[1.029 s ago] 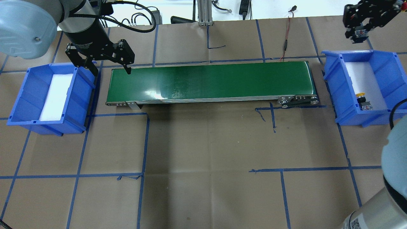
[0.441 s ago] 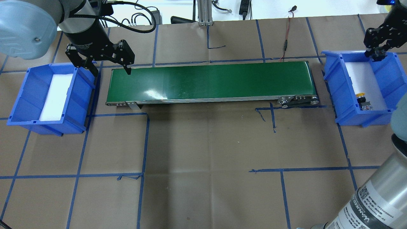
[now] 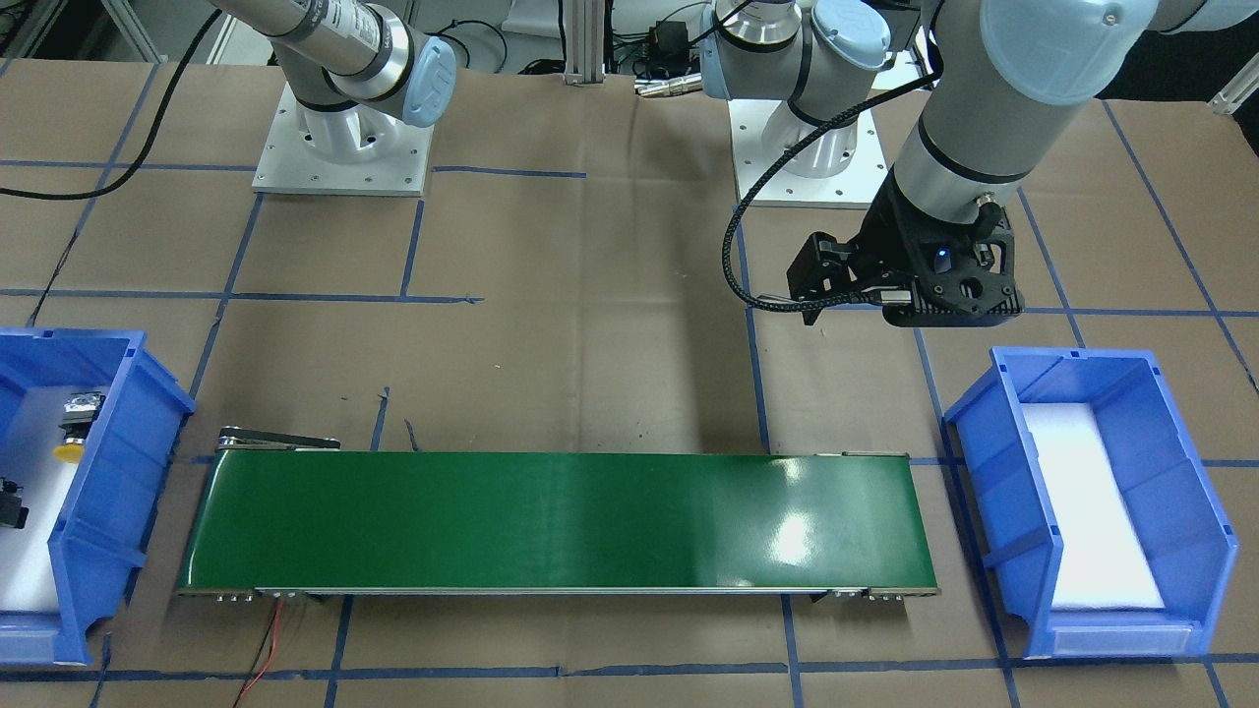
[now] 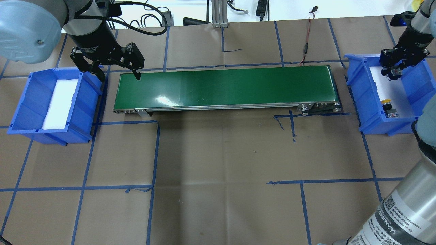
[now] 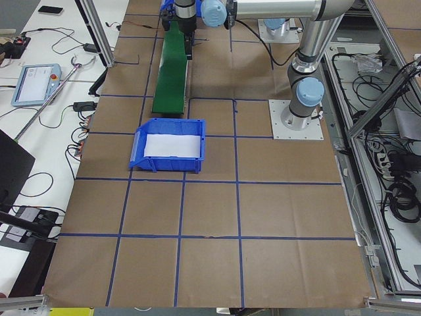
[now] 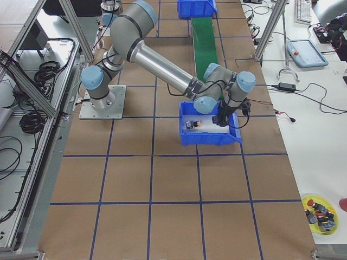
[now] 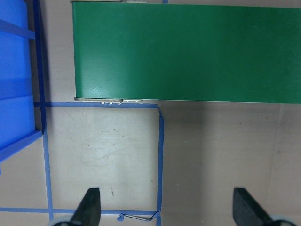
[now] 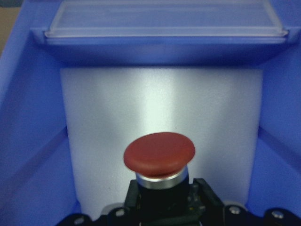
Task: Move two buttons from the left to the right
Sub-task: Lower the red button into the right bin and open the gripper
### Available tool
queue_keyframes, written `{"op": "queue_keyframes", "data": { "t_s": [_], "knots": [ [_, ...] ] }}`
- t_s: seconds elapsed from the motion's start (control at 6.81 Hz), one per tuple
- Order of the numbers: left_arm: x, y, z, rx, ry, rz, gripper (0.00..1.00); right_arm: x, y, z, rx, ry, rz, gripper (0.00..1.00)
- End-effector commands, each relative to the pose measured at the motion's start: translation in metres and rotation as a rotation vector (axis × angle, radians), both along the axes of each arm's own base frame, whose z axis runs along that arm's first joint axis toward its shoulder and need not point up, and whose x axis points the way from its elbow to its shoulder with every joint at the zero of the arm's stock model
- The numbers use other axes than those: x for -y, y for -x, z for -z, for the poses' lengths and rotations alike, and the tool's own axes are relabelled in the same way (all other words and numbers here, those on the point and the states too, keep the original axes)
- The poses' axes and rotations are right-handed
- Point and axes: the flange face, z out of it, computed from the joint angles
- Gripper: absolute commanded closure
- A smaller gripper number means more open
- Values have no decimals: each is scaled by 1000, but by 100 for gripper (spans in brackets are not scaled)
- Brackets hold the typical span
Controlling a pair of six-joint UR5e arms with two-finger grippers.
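Note:
My right gripper [image 4: 392,75] is shut on the red-capped button [image 8: 160,155] and holds it over the white pad inside the right blue bin [image 4: 361,98], near its far end. The yellow-capped button [image 4: 387,101] lies on the pad at the near end of that bin; it also shows in the front-facing view [image 3: 69,450]. My left gripper [image 4: 119,75] is open and empty, hovering over the left end of the green conveyor belt [image 4: 224,85]. Its fingertips [image 7: 89,207] show in the left wrist view, wide apart above the brown table.
The left blue bin [image 4: 24,102] holds only a white pad. The conveyor runs between the two bins. A red wire [image 4: 306,44] trails from the belt's far right end. Blue tape lines cross the brown table.
My right gripper has come from behind the right bin forward and down into it, carrying the red button. My left arm has not moved.

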Motion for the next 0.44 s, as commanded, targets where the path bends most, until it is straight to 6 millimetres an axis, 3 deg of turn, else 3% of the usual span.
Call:
{"op": "queue_keyframes", "data": {
  "t_s": [0.0, 0.15, 0.29],
  "knots": [
    [0, 0, 0, 0, -1, 0, 0, -15, -6, 28, 11, -39, -8, 94],
    [0, 0, 1, 0, -3, 0, 0, -17, -7, 33, 8, -51, -8, 93],
    [-1, 0, 1, 0, -4, 0, 0, -17, -8, 35, 11, -51, -9, 60]
  ]
}}
